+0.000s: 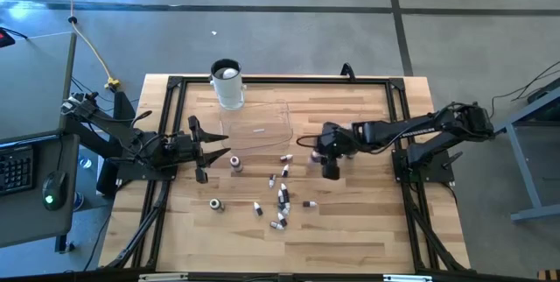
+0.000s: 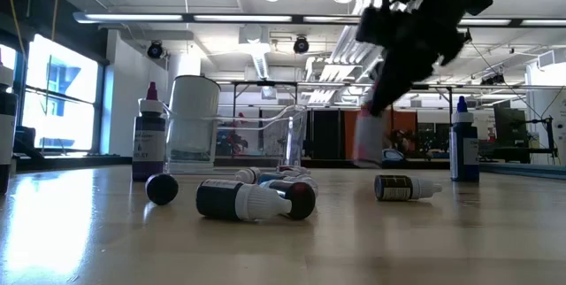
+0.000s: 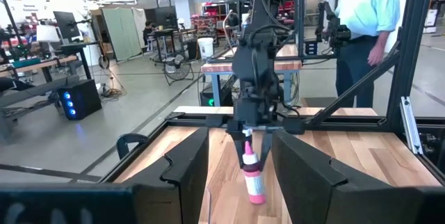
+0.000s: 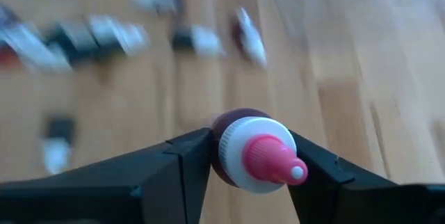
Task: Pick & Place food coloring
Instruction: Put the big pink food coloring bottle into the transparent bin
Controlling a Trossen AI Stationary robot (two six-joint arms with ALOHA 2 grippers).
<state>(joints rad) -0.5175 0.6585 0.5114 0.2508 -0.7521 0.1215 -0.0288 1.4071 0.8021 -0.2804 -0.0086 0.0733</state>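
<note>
One food coloring bottle, label unreadable, sits clamped in right claw.

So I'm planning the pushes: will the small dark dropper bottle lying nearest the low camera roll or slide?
The small dark dropper bottle with a whitish cap is round-bodied and lies on its side, so it will probably roll. The tapered tip may curve its path. It looks rigid and light on the smooth wooden table.

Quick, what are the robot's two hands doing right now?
Left gripper: open, holding nothing.
Right gripper: fingers shut on a pink-tipped food coloring bottle.
</note>
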